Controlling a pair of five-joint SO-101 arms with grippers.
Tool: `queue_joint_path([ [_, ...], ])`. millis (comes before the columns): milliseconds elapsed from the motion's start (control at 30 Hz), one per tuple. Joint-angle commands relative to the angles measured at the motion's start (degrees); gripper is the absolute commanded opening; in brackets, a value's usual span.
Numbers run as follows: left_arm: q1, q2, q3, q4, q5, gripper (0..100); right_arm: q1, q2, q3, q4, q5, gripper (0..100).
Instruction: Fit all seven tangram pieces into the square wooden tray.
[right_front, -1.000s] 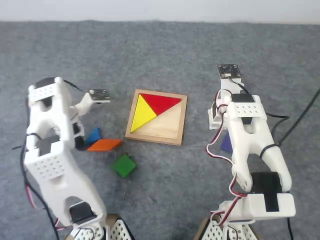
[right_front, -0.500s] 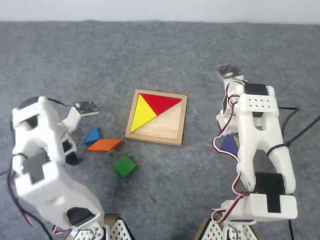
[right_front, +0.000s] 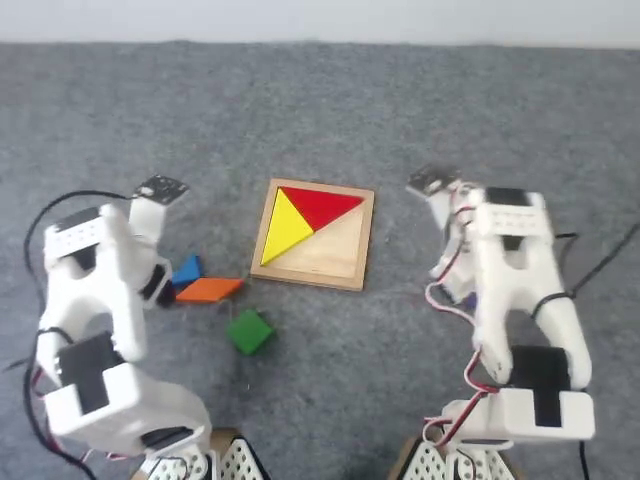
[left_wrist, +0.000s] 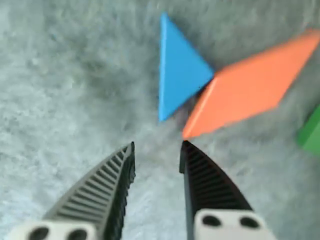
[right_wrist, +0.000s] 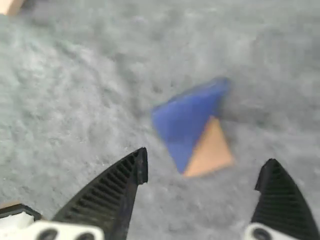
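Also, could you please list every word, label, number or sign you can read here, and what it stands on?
None can be read. The wooden tray, red triangle, yellow triangle, orange parallelogram and green square show no print. Any marking on the small dark board on an arm is too small to read.

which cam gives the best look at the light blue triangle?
Left wrist view: the light blue triangle lies whole and close, just ahead of the open left pincer, one corner touching the orange parallelogram. The high view shows it small, partly hidden beside the left arm.
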Motion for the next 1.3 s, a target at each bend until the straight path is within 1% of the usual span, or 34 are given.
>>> queue_joint_path([
  [0, 2.9, -3.0, 0.5, -3.7, 8.5, 15, -4.4, -3.0, 2.7, -4.1, 0.7, 33.1],
  [67, 3.8, -3.3, 2.6, -6.7, 11.7, 15, -5.7, -2.9, 3.9, -6.7, -0.4, 30.7],
  [133, 4.2, -3.7, 4.3, -8.4, 13.8, 15, -5.8, -2.9, 4.4, -10.3, -3.6, 27.7],
  [267, 4.2, -4.7, 4.6, -8.9, 14.9, 15, -3.3, -1.0, 4.0, -14.4, -8.7, 21.2],
  [400, 4.3, -4.7, 4.7, -8.9, 14.9, 15, -0.1, 3.6, 3.6, -16.4, -9.0, 18.7],
  [500, 4.3, -4.7, 4.7, -8.9, 14.9, 15, 1.1, 7.0, 2.1, -14.6, -8.9, 18.7],
  [567, 4.3, -4.6, 4.7, -8.9, 14.9, 15, 1.5, 8.7, -0.3, -11.0, -6.5, 18.7],
  [667, 4.3, -4.6, 4.7, -8.9, 14.9, 15, 1.5, 10.7, -3.4, -5.1, -0.4, 18.8],
  [867, 4.1, -4.6, 4.7, -8.9, 14.8, 15, 1.5, 13.8, -6.9, 0.5, 9.1, 18.8],
  [933, 4.1, -4.6, 4.7, -9.1, 14.8, 15, 1.1, 14.5, -8.1, 2.8, 11.0, 22.1],
  [1033, 4.2, -5.1, 5.6, -10.1, 14.8, 15, 0.4, 14.8, -10.1, 5.9, 11.3, 34.0],
  [1100, 4.1, -5.1, 5.8, -10.1, 14.8, 15, -0.4, 14.7, -10.9, 7.0, 11.9, 39.2],
  [1200, 4.1, -5.1, 5.8, -10.1, 14.8, 15, -1.3, 14.6, -10.9, 9.9, 17.5, 39.2],
  [1267, 4.1, -5.1, 5.8, -10.1, 14.8, 15, -1.4, 14.7, -10.8, 11.6, 20.3, 36.6],
])
